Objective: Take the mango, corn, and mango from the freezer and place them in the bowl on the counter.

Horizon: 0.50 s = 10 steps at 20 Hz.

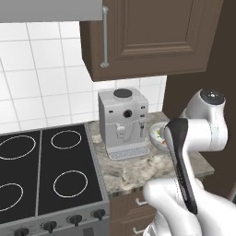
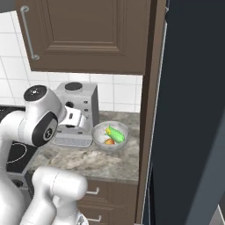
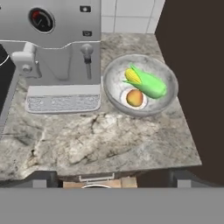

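From hand cam, L to R: coffee machine [image 3: 61, 48] at 10 o'clock, bowl [image 3: 168, 94] at 1 o'clock on counter [image 3: 96, 140], holding corn [image 3: 146, 82] w/ one mango [image 3: 135, 98] at its 7. My gripper [image 3: 109, 180] is wide open, nothing held. I judge 2nd mango pending; next I go to freezer [image 2: 193, 110], far R.

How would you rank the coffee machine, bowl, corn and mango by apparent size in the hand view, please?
1. Coffee machine, cut off at the top edge
2. Bowl
3. Corn
4. Mango, partly tucked under the corn
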### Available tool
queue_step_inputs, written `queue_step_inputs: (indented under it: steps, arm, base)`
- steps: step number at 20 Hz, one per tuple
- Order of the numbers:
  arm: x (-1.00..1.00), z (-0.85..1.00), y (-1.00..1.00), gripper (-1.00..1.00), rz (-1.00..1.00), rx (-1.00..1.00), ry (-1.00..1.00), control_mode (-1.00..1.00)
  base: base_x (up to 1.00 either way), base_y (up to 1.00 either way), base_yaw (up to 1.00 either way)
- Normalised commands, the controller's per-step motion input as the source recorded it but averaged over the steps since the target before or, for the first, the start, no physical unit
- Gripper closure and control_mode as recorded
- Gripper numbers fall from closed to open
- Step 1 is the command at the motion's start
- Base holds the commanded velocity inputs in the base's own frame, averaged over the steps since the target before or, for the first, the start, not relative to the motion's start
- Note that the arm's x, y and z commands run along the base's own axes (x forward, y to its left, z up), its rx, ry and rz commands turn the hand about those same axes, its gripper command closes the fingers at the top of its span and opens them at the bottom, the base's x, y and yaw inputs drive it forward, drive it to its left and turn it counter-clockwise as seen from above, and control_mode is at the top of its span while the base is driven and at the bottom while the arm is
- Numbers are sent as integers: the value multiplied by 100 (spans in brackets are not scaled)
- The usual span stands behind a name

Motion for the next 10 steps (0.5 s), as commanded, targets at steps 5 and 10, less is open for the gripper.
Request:
queue_step_inputs:
  steps: [5, 10]
  arm:
    - [-64, 73, 7, -100, 0, 0, 0, -100]
    - [-63, 43, 3, -100, 0, 0, 0, -100]
  base:
    - [0, 0, 0]
    - [0, 0, 0]
